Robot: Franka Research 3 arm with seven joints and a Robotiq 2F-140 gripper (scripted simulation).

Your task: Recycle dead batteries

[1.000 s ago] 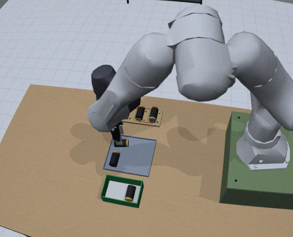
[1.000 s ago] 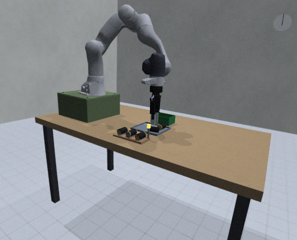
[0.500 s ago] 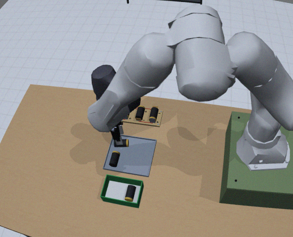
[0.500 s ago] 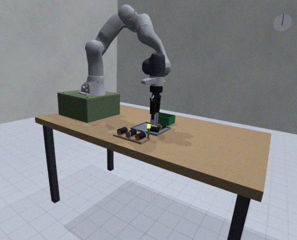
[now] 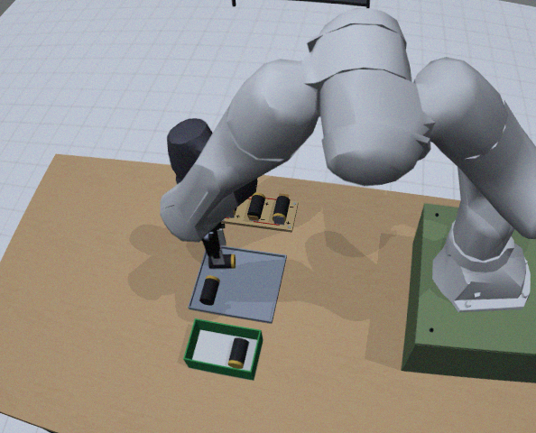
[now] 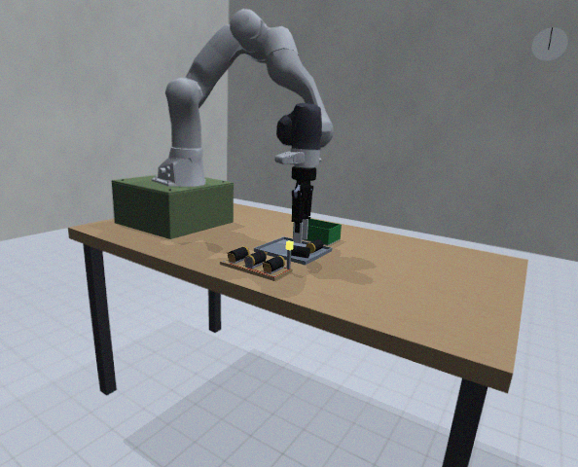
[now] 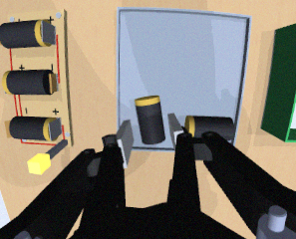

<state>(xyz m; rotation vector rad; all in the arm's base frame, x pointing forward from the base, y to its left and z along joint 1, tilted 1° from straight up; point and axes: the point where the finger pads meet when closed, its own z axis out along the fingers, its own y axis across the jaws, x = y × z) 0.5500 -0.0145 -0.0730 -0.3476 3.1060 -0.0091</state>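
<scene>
My gripper (image 5: 216,259) (image 6: 300,237) (image 7: 149,126) is partly open, its fingers on either side of a black battery (image 5: 227,262) (image 6: 301,251) with a gold end band, with gaps beside it in the wrist view. That battery lies on the grey tray (image 5: 254,289) (image 6: 275,247) (image 7: 182,50). A second battery (image 5: 209,290) (image 7: 214,126) lies on the tray. Another battery (image 5: 238,350) lies in the upright green box (image 5: 219,369) (image 6: 324,233) (image 7: 282,85). Three batteries (image 7: 19,34) (image 7: 32,82) (image 7: 29,127) sit in the holder board (image 7: 33,57). The bulb (image 6: 289,245) (image 7: 39,163) is bright yellow, lit.
The holder board and bulb post stand on one side of the tray, the green box on the other. The green block (image 5: 483,358) (image 6: 143,208) bears the arm's base. The arm hides part of the holder board in the top view.
</scene>
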